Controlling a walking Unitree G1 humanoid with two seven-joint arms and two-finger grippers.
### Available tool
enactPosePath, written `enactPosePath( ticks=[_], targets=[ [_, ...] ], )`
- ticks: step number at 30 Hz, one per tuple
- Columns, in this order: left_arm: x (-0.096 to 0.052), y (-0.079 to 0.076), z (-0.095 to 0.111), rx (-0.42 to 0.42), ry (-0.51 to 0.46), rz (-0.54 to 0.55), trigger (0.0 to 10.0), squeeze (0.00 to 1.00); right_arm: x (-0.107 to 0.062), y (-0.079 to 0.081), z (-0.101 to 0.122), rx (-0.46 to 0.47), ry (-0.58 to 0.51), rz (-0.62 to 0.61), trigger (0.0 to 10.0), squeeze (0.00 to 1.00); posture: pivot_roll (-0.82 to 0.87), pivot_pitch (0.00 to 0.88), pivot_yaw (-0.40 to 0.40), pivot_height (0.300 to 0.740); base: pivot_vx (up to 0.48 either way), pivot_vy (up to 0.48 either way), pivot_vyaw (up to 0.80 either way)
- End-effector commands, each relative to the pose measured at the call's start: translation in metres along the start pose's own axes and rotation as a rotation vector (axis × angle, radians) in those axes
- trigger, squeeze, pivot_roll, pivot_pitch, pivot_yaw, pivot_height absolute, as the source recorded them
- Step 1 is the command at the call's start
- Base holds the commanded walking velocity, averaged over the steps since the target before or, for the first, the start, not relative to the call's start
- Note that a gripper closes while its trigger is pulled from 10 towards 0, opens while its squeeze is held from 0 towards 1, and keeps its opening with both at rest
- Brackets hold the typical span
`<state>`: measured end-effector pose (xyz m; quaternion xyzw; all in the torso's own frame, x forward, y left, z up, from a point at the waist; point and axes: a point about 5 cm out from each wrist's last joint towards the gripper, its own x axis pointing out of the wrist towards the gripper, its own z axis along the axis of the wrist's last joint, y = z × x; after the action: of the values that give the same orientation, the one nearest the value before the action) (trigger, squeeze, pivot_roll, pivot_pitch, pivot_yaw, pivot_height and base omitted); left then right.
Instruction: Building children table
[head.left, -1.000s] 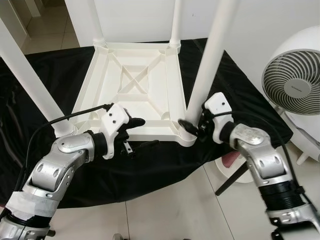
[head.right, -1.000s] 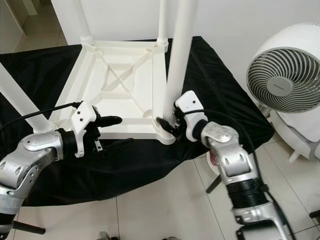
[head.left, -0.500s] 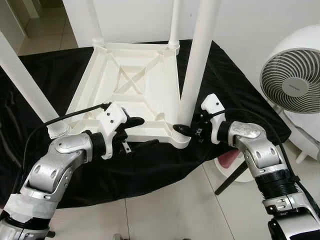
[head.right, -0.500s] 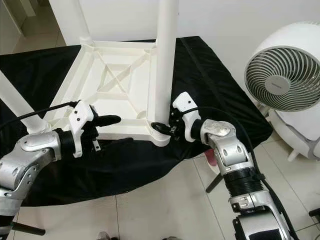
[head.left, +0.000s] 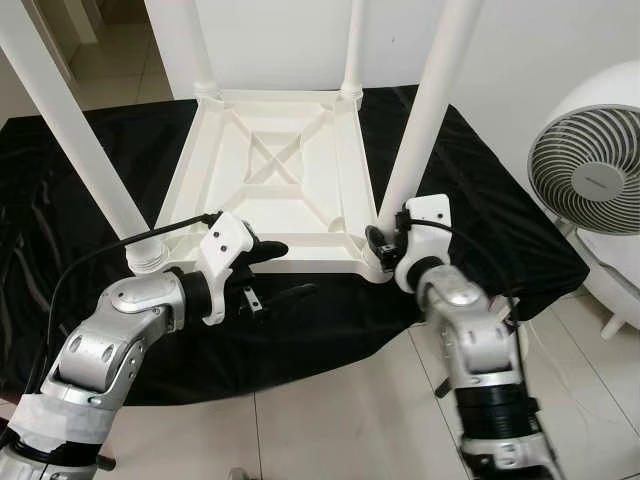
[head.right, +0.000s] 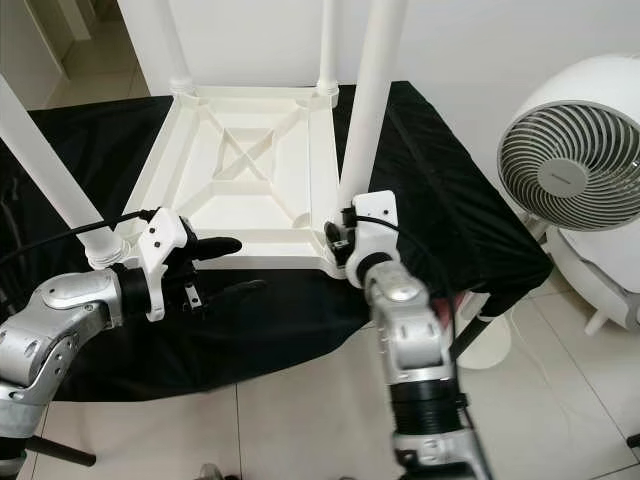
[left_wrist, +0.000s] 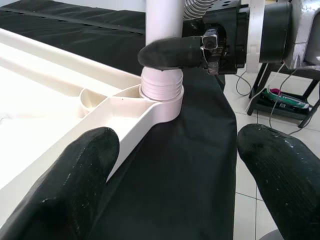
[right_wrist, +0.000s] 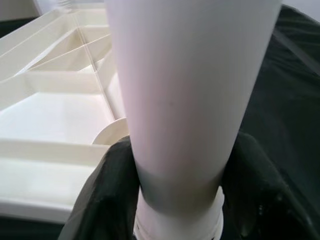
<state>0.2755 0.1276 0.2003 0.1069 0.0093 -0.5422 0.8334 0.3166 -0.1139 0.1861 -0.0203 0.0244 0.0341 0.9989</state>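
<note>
Pretty plain room: a white wall (head.left: 300, 40) runs along the back, and the floor (head.left: 330, 430) is big pale glossy tiles with thin grout lines. A black cloth (head.left: 470, 200) drapes over the low work surface and hangs past its front and right edges, with dark stand legs (head.right: 470, 335) poking out under the right corner. Off to the right there's a round white fan (head.right: 585, 170) with a spiral grille sitting on the floor, and at the top left the tiles carry on through a doorway (head.left: 110, 50) into another space.
</note>
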Motion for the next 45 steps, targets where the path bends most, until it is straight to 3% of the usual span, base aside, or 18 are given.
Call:
enactPosePath(
  ticks=[1,4,7,8,12,13,15,16,17,21,22,26,36,37,38,39,40,45],
  targets=[
    [-0.002,0.003,0.001,0.007,0.007,0.070,10.0,0.00,-0.004,-0.014,-0.027,0.019,0.131,-0.131,0.0,0.00,-0.06,0.124,0.037,0.740,0.000,0.000,0.00],
    [-0.001,0.003,0.001,0.008,0.007,0.070,10.0,0.00,-0.009,-0.003,-0.028,0.044,0.113,-0.226,0.0,0.00,-0.06,0.118,0.033,0.740,0.000,0.000,0.00],
    [-0.001,0.003,0.001,0.008,0.007,0.072,10.0,0.00,-0.008,0.007,-0.027,0.053,0.110,-0.205,0.0,0.00,-0.06,0.118,0.033,0.740,0.000,0.000,0.00],
    [-0.002,0.003,0.001,0.008,0.008,0.074,10.0,0.00,-0.005,0.013,-0.020,0.034,0.068,-0.108,10.0,0.00,-0.06,0.114,0.029,0.740,0.000,0.000,0.00],
    [-0.003,0.003,0.001,0.006,0.009,0.078,10.0,0.00,-0.003,0.019,-0.008,-0.020,-0.007,0.032,10.0,0.00,-0.06,0.113,0.030,0.740,0.000,0.000,0.00],
    [-0.003,0.003,0.000,0.006,0.010,0.079,10.0,0.00,-0.003,0.020,0.000,-0.046,-0.055,0.120,10.0,1.00,-0.06,0.113,0.030,0.740,0.000,0.000,0.00],
    [-0.004,0.003,0.000,0.006,0.012,0.079,10.0,0.00,-0.005,0.017,0.014,-0.113,-0.114,0.318,10.0,1.00,-0.06,0.113,0.030,0.740,0.000,0.000,0.00],
    [-0.004,0.003,0.000,0.006,0.012,0.079,10.0,0.00,-0.005,0.017,0.014,-0.113,-0.114,0.318,10.0,1.00,-0.06,0.113,0.030,0.740,0.000,0.000,0.00],
    [-0.004,0.003,0.000,0.006,0.012,0.079,10.0,0.00,-0.004,0.013,0.019,-0.145,-0.134,0.350,10.0,0.00,-0.06,0.113,0.030,0.740,0.000,0.000,0.00],
    [-0.004,0.003,0.000,0.007,0.013,0.079,10.0,0.00,-0.003,0.007,0.024,-0.172,-0.136,0.382,10.0,0.00,-0.06,0.115,0.031,0.740,0.000,0.000,0.00],
    [-0.005,0.003,0.000,0.007,0.013,0.079,10.0,0.00,-0.001,-0.002,0.024,-0.241,-0.142,0.490,10.0,0.00,-0.06,0.115,0.031,0.740,0.000,0.000,0.00],
    [-0.006,0.003,0.001,0.008,0.015,0.083,10.0,0.00,0.005,-0.021,0.019,-0.338,-0.054,0.722,10.0,0.00,-0.05,0.122,0.036,0.740,0.000,0.000,0.00],
    [-0.010,0.002,0.001,0.003,0.024,0.092,10.0,0.00,0.015,-0.026,0.017,-0.388,-0.004,0.902,10.0,0.00,-0.03,0.134,0.040,0.740,0.000,0.000,0.00],
    [-0.010,0.002,0.001,0.002,0.024,0.093,10.0,0.00,0.014,-0.026,0.017,-0.380,-0.007,0.929,8.8,0.00,-0.03,0.134,0.040,0.740,0.000,0.000,0.00],
    [-0.010,0.002,0.001,0.002,0.024,0.093,10.0,0.00,0.014,-0.026,0.017,-0.380,-0.007,0.929,8.8,0.00,-0.03,0.134,0.040,0.740,0.000,0.000,0.00],
    [-0.011,0.002,0.001,0.000,0.025,0.094,10.0,0.00,0.015,-0.024,0.017,-0.377,-0.010,0.946,4.8,0.00,-0.03,0.134,0.040,0.740,0.000,0.000,0.00],
    [-0.011,0.002,0.001,-0.001,0.024,0.093,10.0,0.00,0.015,-0.023,0.016,-0.369,-0.016,0.957,0.0,0.00,-0.03,0.137,0.042,0.740,0.000,0.000,0.00],
    [-0.010,0.002,0.001,-0.002,0.024,0.093,10.0,0.00,0.017,-0.020,0.015,-0.351,-0.020,0.969,0.0,0.00,-0.03,0.137,0.042,0.740,0.000,0.000,0.00]
  ],
)
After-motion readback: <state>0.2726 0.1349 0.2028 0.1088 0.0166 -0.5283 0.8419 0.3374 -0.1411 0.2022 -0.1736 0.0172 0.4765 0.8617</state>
